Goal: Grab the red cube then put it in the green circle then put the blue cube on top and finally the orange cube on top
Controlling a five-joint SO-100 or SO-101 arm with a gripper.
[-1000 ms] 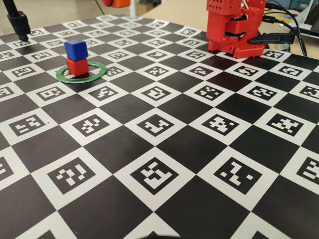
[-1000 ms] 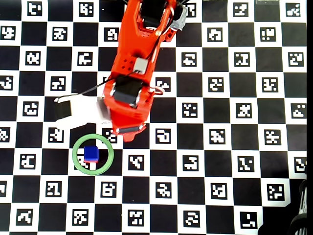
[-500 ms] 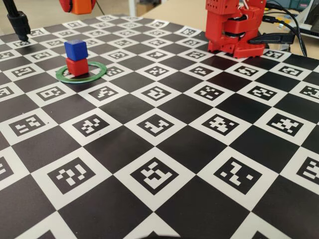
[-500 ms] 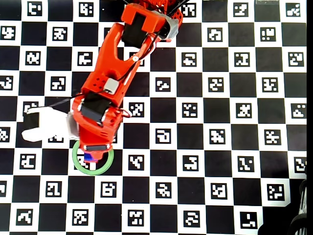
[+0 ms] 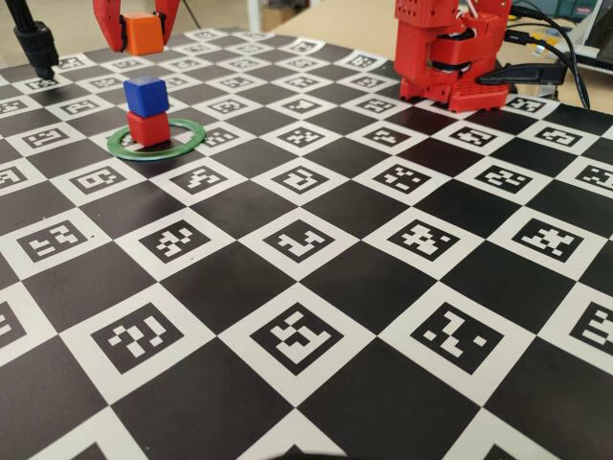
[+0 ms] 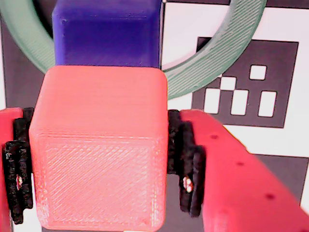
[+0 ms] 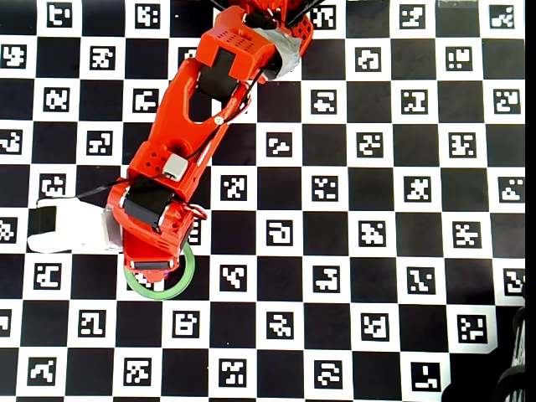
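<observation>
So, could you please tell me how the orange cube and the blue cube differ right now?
The orange cube is held in the air between the gripper's fingers; the blue cube rests on the red cube inside the green circle. One is orange, the other dark blue. They look alike in size.

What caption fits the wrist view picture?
Gripper carries the orange cube above the blue cube and green circle.

My red two-finger gripper (image 5: 140, 32), clamped on the small matte bright-orange plastic cube (image 5: 144, 33), has swung left across the fixed view and come lower. In the overhead view my arm now covers the dark-blue cube (image 5: 147, 96) and part of the thin green ring (image 7: 186, 278).
</observation>
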